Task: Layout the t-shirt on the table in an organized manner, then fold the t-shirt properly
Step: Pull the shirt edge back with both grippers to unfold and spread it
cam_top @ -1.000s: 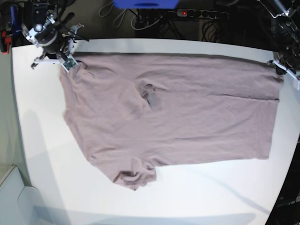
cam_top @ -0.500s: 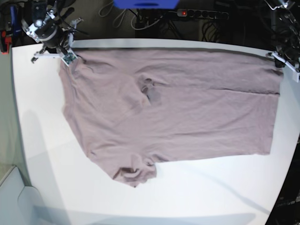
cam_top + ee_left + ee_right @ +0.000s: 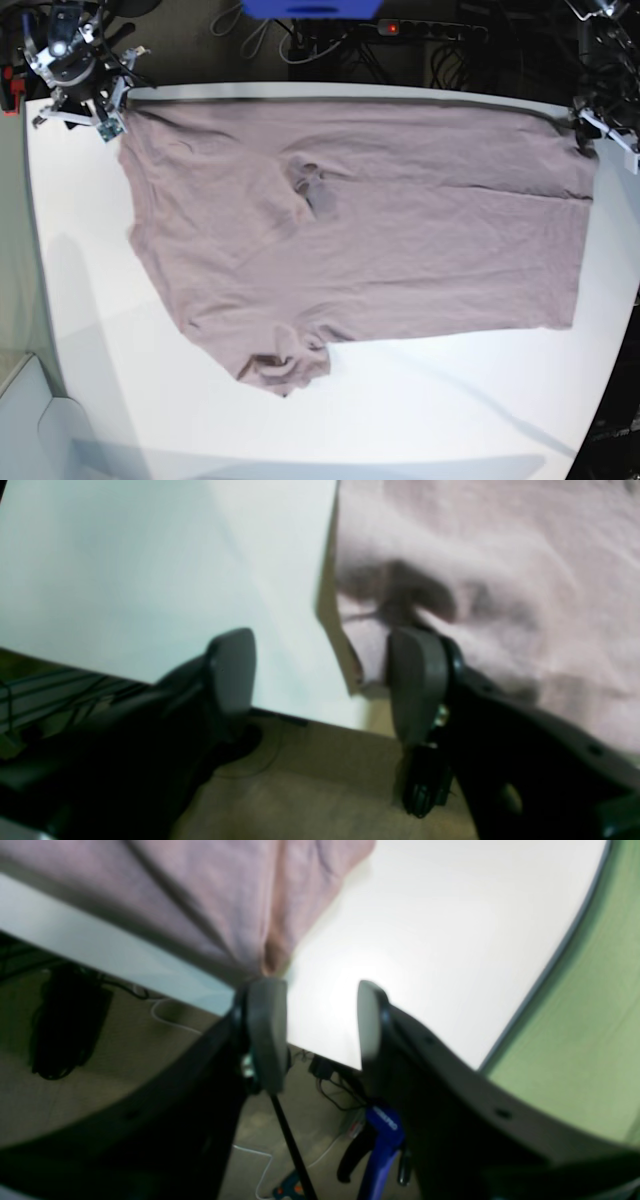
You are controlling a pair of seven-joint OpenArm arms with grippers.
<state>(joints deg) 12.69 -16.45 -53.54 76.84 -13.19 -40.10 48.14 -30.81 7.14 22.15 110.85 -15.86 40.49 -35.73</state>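
Now the t-shirt (image 3: 350,220) lies spread across the worktop (image 3: 420,420), its far edge at the rim; both the left gripper (image 3: 320,680) and right gripper (image 3: 317,1025) show jaws parted, holding nothing; next, I judge, flatten the bunched near sleeve.

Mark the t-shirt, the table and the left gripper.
t-shirt (image 3: 400,220): base view, middle of the body.
table (image 3: 420,410): base view, bare top near the front.
left gripper (image 3: 320,680): left wrist view, gap between its parted fingertips.

Beige floor (image 3: 75,1120), black power strip (image 3: 430,30), tangled cables (image 3: 330,50) behind.
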